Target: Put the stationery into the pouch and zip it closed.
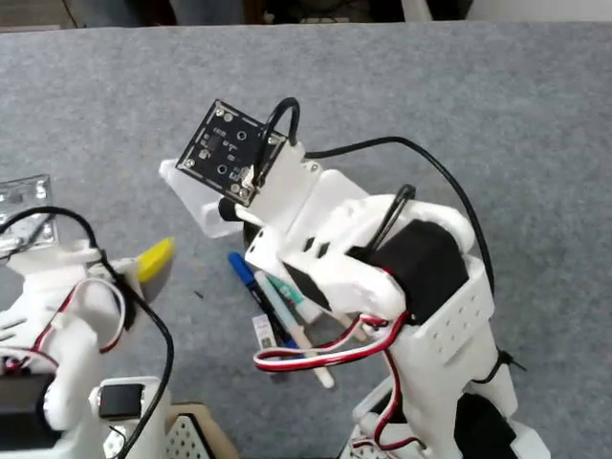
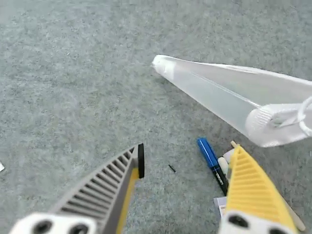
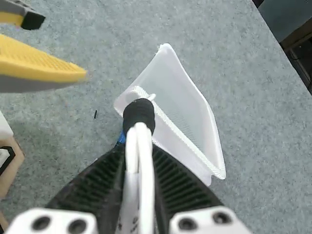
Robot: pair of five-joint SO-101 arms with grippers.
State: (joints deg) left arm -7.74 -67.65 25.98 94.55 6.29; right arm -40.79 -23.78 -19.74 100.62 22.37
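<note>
The translucent white pouch [image 1: 194, 198] [image 2: 229, 90] [image 3: 183, 114] lies on the grey felt with its mouth open. My right gripper [image 1: 229, 208] [image 3: 139, 116] is shut, and its black tip sits at the pouch's zipper end. I cannot tell whether it pinches the fabric. A blue pen [image 1: 246, 274] [image 2: 209, 157] and a teal-and-white pen [image 1: 287, 304] lie side by side just in front of the pouch, partly under the right arm. My left gripper [image 1: 158, 266] [image 2: 187, 156] is open and empty above the felt, to the left of the pens.
A small white labelled piece [image 1: 264, 333] lies beside the pens. A perforated wooden box [image 1: 196, 432] stands at the front edge between the arms. The grey felt [image 1: 478, 105] stretches to the back and right.
</note>
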